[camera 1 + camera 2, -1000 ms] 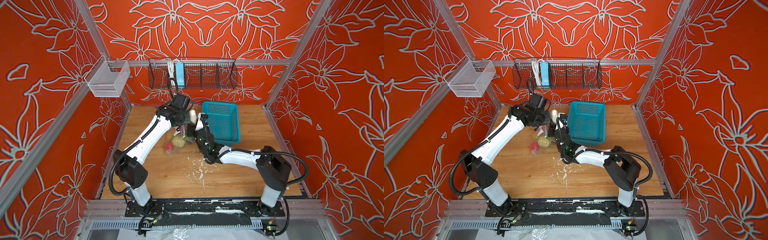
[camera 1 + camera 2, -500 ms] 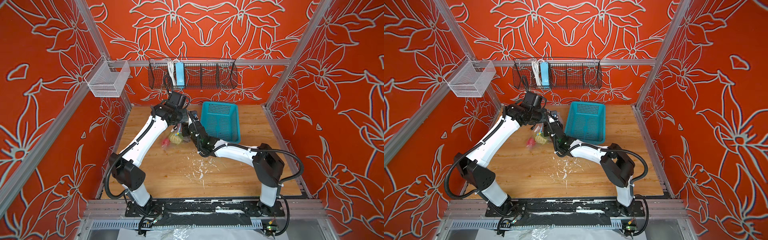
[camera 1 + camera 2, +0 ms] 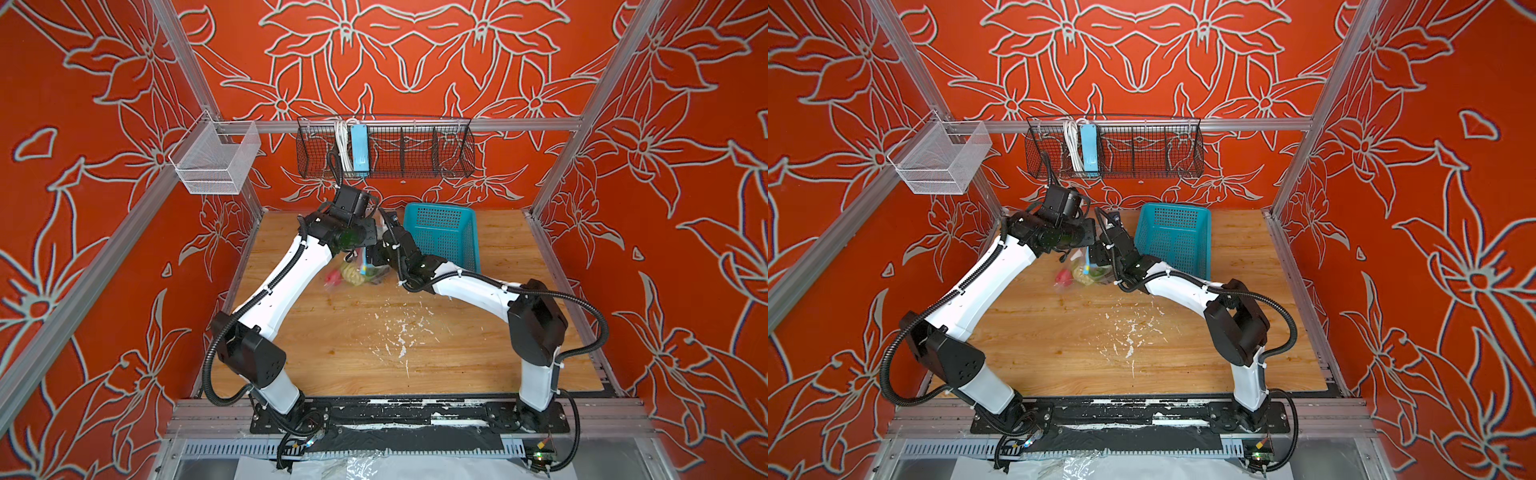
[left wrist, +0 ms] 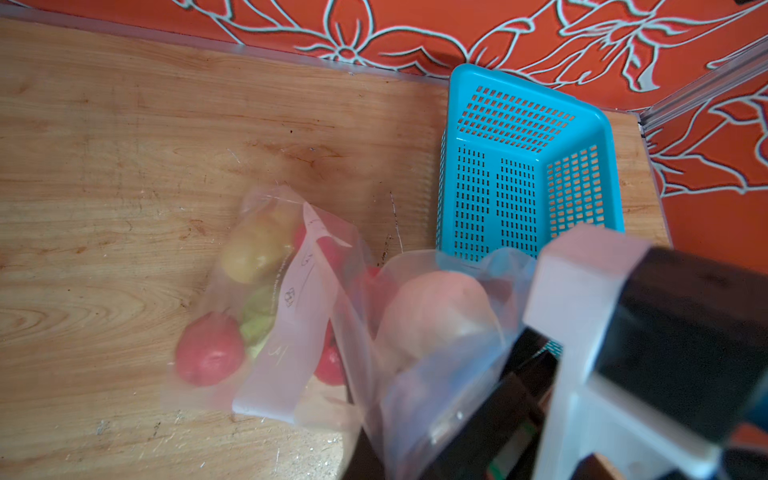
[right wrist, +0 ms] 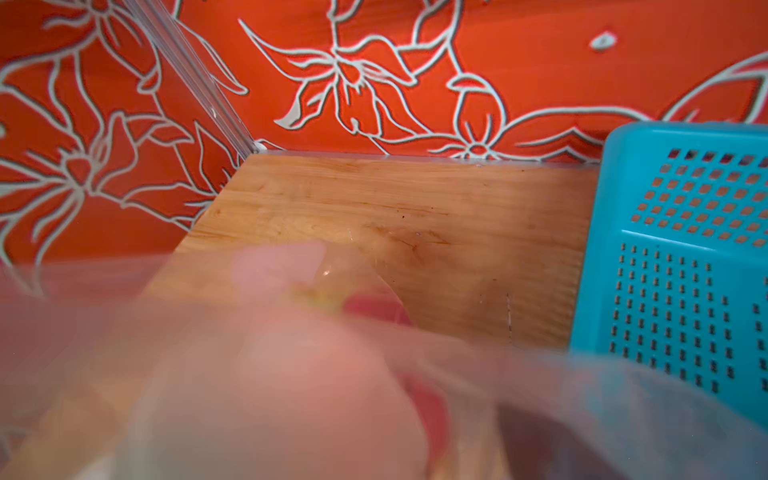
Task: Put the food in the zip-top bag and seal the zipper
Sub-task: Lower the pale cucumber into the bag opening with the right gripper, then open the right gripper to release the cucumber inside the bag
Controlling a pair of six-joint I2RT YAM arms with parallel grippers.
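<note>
Both top views show a scratched wooden table (image 3: 332, 332) inside orange floral walls (image 3: 415, 62), with a teal basket (image 3: 444, 237) near its back edge. The left gripper (image 3: 360, 254) is clamped on the zip-top bag (image 3: 353, 276). Whether the right gripper (image 3: 376, 259) is open or closed is unclear.

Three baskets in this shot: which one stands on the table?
The teal plastic basket. The white mesh basket and the black wire basket both hang above it.
</note>
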